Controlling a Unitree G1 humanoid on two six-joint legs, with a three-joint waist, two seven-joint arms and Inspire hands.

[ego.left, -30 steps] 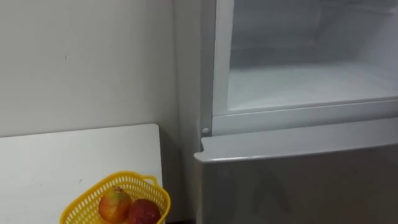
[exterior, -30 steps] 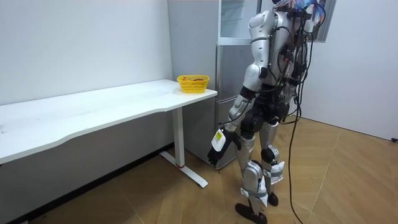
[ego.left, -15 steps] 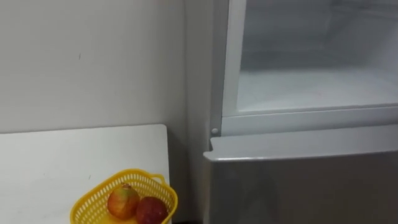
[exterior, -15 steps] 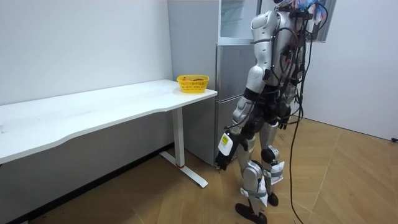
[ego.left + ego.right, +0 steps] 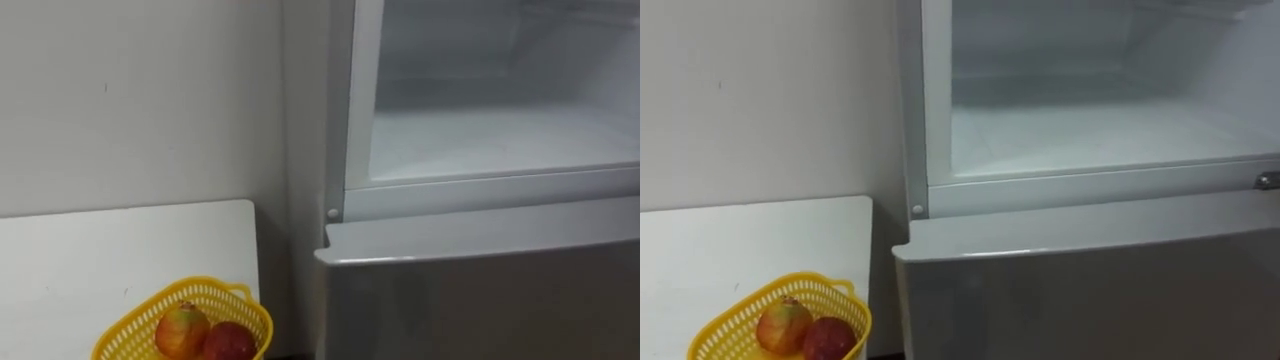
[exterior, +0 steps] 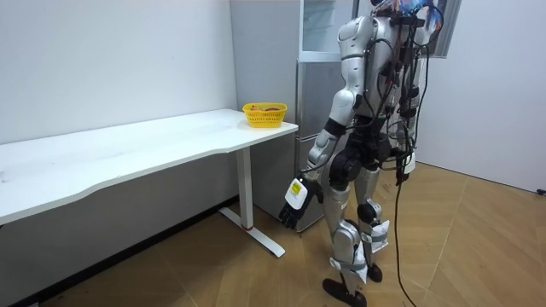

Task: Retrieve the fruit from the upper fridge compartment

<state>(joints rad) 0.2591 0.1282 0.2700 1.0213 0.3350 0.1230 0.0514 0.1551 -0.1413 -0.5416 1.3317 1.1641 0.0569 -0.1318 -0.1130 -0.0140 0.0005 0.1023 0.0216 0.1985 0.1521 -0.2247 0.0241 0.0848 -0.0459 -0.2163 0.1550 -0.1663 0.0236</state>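
The upper fridge compartment (image 5: 500, 130) stands open right in front of me, its white frosted shelf (image 5: 1090, 130) bare, with nothing on it that I can see. Below it the grey lower door (image 5: 480, 290) is closed. In the room view I stand upright close to the fridge (image 6: 317, 60), facing it. My left hand (image 6: 295, 198) hangs low beside my thigh, fingers relaxed and holding nothing.
A yellow basket (image 5: 125, 325) with a yellow-red fruit (image 5: 182, 328) and a red fruit (image 5: 230, 342) sits at the corner of the white table (image 5: 120, 250), left of the fridge. A pale wall runs behind the table. Wooden floor (image 6: 478, 247) lies behind me.
The eye view swung slightly left, then back right, a shift of the camera. In the room view my left arm swung a little back and then forward; the fridge and basket stayed put.
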